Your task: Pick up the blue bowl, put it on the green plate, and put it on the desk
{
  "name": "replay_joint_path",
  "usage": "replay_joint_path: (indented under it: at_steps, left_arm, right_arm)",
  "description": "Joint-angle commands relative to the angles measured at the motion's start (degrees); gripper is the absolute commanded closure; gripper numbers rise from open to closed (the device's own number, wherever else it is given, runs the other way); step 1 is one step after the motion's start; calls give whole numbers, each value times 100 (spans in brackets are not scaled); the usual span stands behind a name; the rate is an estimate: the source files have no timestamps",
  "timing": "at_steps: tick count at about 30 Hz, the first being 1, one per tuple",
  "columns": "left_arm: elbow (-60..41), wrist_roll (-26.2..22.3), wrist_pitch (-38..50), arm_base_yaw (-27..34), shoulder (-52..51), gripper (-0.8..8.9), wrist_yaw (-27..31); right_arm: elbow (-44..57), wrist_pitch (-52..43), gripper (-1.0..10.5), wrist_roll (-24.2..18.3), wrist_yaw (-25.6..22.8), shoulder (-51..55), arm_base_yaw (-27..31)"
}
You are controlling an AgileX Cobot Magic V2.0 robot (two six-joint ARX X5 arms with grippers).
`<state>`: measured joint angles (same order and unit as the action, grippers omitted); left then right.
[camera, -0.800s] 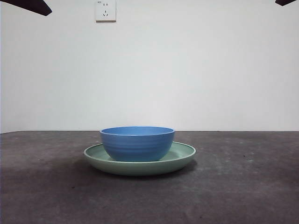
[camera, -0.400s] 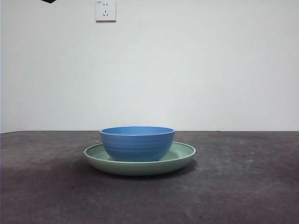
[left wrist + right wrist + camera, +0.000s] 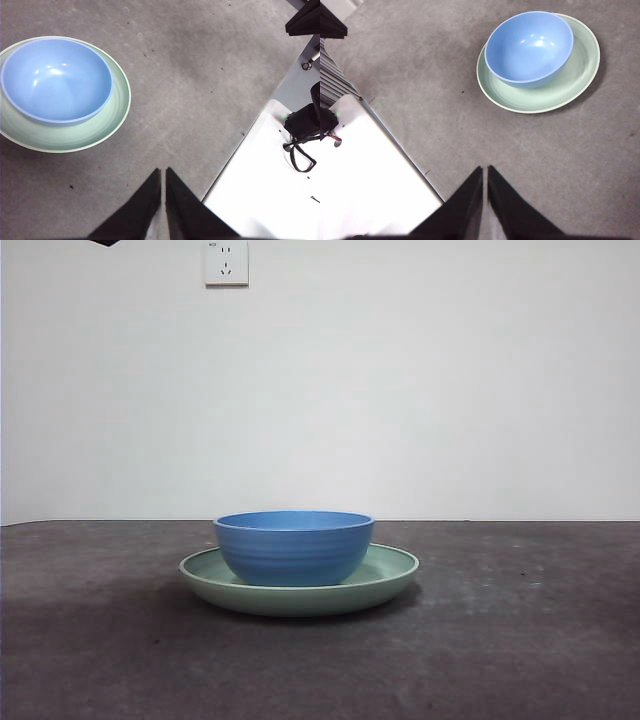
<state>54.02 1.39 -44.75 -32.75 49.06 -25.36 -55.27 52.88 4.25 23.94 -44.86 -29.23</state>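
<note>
The blue bowl (image 3: pixel 294 547) sits upright inside the green plate (image 3: pixel 390 578), a little off its middle, on the dark grey desk (image 3: pixel 520 640). Both also show in the left wrist view, bowl (image 3: pixel 56 79) and plate (image 3: pixel 75 137), and in the right wrist view, bowl (image 3: pixel 529 47) and plate (image 3: pixel 565 85). My left gripper (image 3: pixel 163 172) is shut and empty, high above the desk and well away from the dishes. My right gripper (image 3: pixel 484 170) is shut and empty, also high and away from them. One arm shows only as a black tip (image 3: pixel 104 242) at the front view's top edge.
A white wall with a socket (image 3: pixel 226 262) stands behind the desk. A white surface (image 3: pixel 270 190) borders the desk's edge in the left wrist view and another (image 3: pixel 365 180) in the right wrist view, with black equipment (image 3: pixel 302 125) on it.
Both arms' black tips have drawn up and out of the front view's top corners; only a small tip stays at the top left. Bowl and plate have not moved.
</note>
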Motion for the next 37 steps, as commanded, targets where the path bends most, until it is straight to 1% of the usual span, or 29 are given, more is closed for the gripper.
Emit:
replay_joint_path:
  at_steps: [1,7,8,11,14,17,20,22,25,28,30,34,37]
  left_arm:
    - [46,-33,63,-33,35,799,-17]
    - [46,-37,61,-31,9,799,-17]
    - [46,-111,66,-17,-37,799,-2]
    - [44,-616,151,190,-291,799,356]
    - [20,-769,688,640,-625,799,658]
    - [-210,-990,1729,1296,-1084,799,737]
    - [-734,-992,2992,1945,-1657,799,977]
    - [-1198,-979,3744,2337,-2074,799,1305]
    - [-1899,-970,4463,2763,-2627,799,1718]
    - [-2575,-973,4756,3060,-3121,799,2024]
    - [-2977,-970,4756,3198,-3421,799,2133]
    - [-3773,-944,4732,3359,-4002,799,2140]
    - [-4273,-822,4721,3401,-4356,799,2140]
  right_arm:
    - [-94,-57,939,-57,4,-35,-37]
    - [-94,-57,939,-57,4,-35,-37]
    - [-94,-57,939,-57,4,-35,-37]
    - [-94,-57,939,-57,4,-35,-37]
    - [-94,-59,939,-57,4,-35,-37]
    - [-94,-59,939,-57,4,-35,-37]
    - [-94,-57,939,-57,4,-35,-37]
    - [-94,-59,939,-57,4,-35,-37]
    - [-94,-57,939,-57,4,-35,-37]
    - [-94,-57,939,-57,4,-35,-37]
    - [-94,-57,939,-57,4,-35,-37]
    - [-94,-57,939,-57,4,-35,-37]
    - [-94,-57,939,-57,4,-35,-37]
